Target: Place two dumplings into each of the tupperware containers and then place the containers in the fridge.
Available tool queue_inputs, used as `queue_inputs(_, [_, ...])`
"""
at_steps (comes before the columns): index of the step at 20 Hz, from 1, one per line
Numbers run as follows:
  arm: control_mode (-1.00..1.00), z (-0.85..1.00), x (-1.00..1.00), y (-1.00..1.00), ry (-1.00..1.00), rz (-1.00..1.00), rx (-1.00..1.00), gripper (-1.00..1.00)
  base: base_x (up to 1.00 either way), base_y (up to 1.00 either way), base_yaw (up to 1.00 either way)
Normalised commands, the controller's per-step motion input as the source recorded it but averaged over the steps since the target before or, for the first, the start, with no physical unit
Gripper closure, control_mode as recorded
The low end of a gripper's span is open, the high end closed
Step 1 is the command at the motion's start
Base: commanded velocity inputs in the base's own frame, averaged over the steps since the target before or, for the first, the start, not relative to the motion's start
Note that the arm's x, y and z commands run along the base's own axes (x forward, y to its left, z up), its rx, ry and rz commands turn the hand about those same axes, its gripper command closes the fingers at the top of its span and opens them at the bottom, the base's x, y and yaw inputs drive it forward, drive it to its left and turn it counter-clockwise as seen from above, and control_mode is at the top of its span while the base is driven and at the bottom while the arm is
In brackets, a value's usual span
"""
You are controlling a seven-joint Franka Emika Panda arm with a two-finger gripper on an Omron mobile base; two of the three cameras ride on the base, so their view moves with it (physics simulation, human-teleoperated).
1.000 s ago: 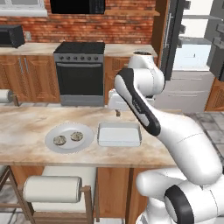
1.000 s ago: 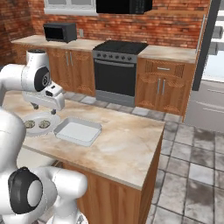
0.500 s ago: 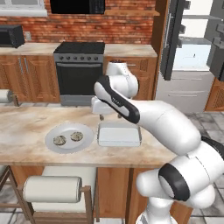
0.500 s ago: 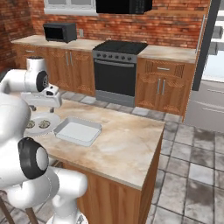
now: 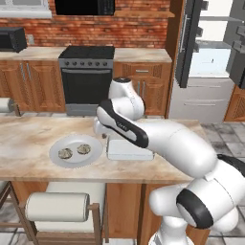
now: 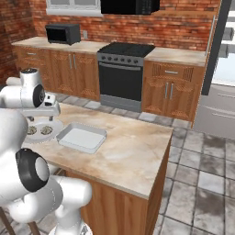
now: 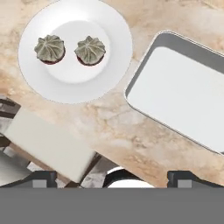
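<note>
Gripper (image 7: 111,177) hangs above the counter, jaws wide apart, holding nothing; two dumplings (image 7: 89,50) on the plate (image 7: 109,65) left of the tupperware container (image 7: 179,98) look soft, light, easily crushed; pinch gently across the pleated sides.

our arm (image 5: 158,139) rises from the base, bends at the elbow and reaches forward and left at counter height. the wrist turns the hand downward. our gripper (image 7: 112,177) points straight down, its two dark fingertips (image 7: 41,178) spread wide apart, with nothing held between them.
</note>
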Motion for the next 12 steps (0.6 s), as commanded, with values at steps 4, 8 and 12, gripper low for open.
queue_inputs(4, [-1.0,-0.03,0.33,0.16,0.0,0.07,0.0,-1.0,0.0,0.0,0.0])
queue_inputs(8, [-1.0,-0.28,0.44,0.56,0.03,0.06,-0.01,-1.0,0.0,0.0,0.0])
queue_inputs(12, [-1.0,-0.31,0.36,0.56,0.17,0.07,-0.01,-1.0,0.0,0.0,0.0])
